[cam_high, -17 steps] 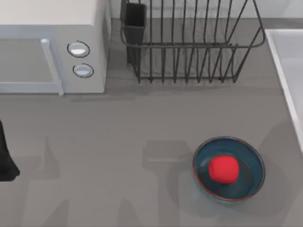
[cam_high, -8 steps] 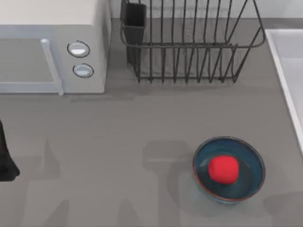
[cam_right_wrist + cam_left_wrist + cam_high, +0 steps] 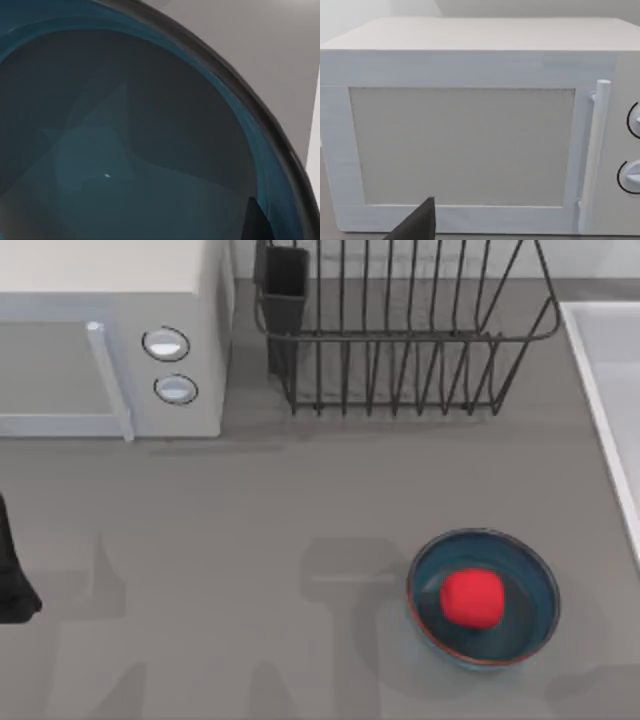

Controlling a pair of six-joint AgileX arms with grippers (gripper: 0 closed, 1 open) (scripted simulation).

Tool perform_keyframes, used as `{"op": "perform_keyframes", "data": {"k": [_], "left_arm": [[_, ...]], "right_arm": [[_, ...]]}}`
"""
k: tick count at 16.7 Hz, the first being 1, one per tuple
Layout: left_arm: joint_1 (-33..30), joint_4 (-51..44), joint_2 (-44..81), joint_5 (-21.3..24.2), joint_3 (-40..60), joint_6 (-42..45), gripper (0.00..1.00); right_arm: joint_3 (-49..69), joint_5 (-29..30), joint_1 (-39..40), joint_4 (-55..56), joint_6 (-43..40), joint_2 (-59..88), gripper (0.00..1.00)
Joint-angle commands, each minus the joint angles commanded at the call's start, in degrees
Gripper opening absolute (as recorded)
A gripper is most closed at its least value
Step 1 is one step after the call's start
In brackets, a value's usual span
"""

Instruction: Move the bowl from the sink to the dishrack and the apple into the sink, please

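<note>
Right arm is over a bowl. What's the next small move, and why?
Probably ease the right gripper down onto the rim of the empty round teal-blue glazed bowl close beneath it, ready to grip: the black wire dishrack is empty. The left arm is parked at the top view's left edge.

apple (image 3: 472,598) in bowl (image 3: 520,558) | dishrack (image 3: 400,330) behind | sink (image 3: 610,370) right, apparently

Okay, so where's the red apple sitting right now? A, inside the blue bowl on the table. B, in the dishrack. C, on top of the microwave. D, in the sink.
A: the top view shows the apple resting inside the bowl, which stands on the table.
</note>
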Motion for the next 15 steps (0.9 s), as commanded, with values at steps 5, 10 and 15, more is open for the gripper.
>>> {"op": "perform_keyframes", "data": {"k": [5,10,15], "left_arm": [[0.0,0.0,0.0,0.0,0.0,0.0,1.0],[0.0,0.0,0.0,0.0,0.0,0.0,1.0],[0.0,0.0,0.0,0.0,0.0,0.0,1.0]], "right_arm": [[1.79,4.88,8.98,8.36,5.88,1.19,0.0],[3.7,15.91,31.77,26.05,17.28,4.22,0.0],[3.7,29.3,58.6,49.26,29.76,7.4,0.0]]}}
